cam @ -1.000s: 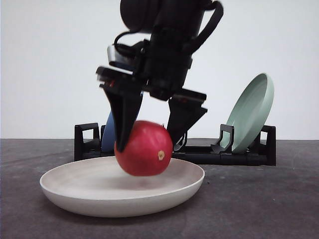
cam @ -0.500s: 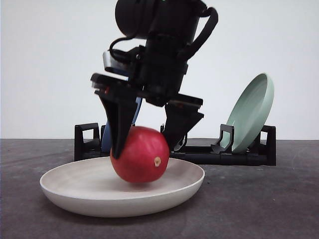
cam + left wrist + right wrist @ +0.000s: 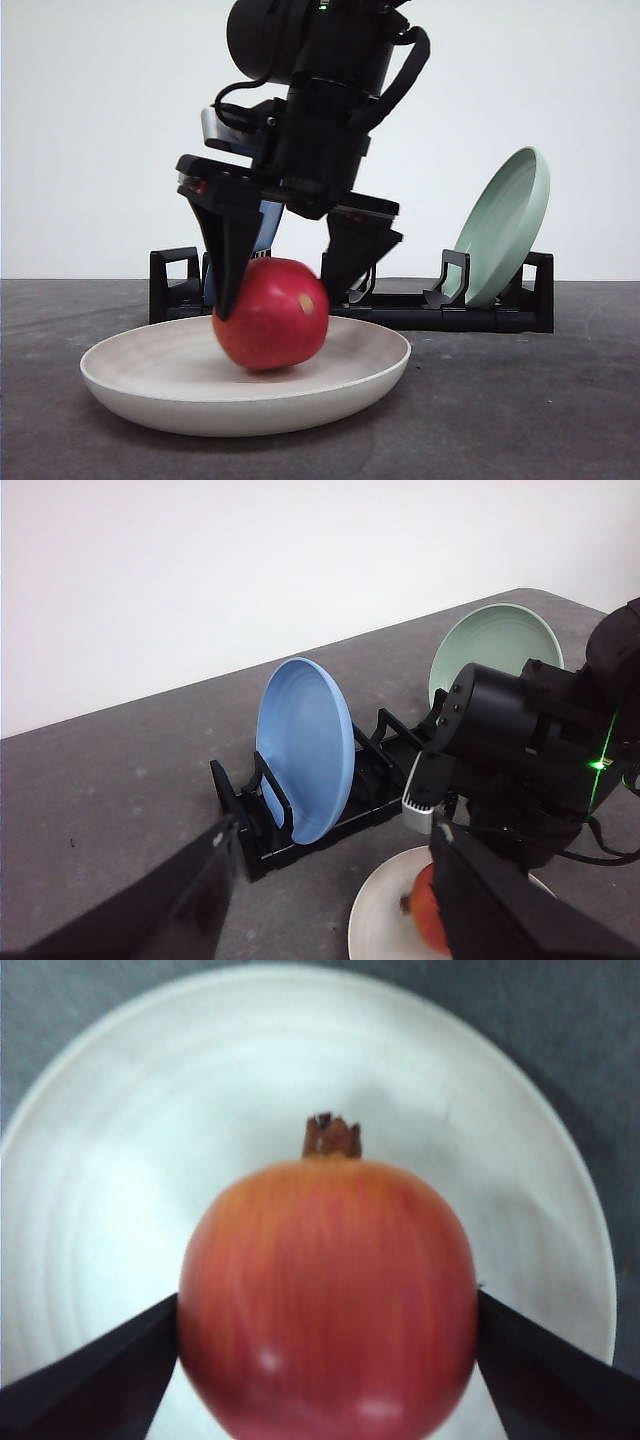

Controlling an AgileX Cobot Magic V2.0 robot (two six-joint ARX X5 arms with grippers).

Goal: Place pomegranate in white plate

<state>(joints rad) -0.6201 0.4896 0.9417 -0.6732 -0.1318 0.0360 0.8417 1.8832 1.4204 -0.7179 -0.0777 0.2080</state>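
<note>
Item: pomegranate (image 3: 271, 313), red, round, firm-skinned. Front view: it sits low in the white plate (image 3: 140, 385), apparently touching the plate floor near the middle, with my right gripper (image 3: 277, 290) straddling it, one finger on each flank; contact on the right flank looks slight. Behind stands a black rack (image 3: 400, 305) carrying a green plate (image 3: 505, 225). Left wrist view: my left gripper (image 3: 330, 900) hangs spread and empty, well apart from the work, looking over at a blue plate (image 3: 305, 748) upright in the rack, the green plate further along, and a sliver of the fruit on the white plate beneath my other arm. Right wrist view: the pomegranate fills the gap between my two fingers (image 3: 85, 1370), being released at its widest girth, calyx (image 3: 331, 1136) pointing away, plate rim all around. Handling, by my judgement: moderately heavy, rigid, smooth and liable to roll; hold across the equator, not the calyx.
</note>
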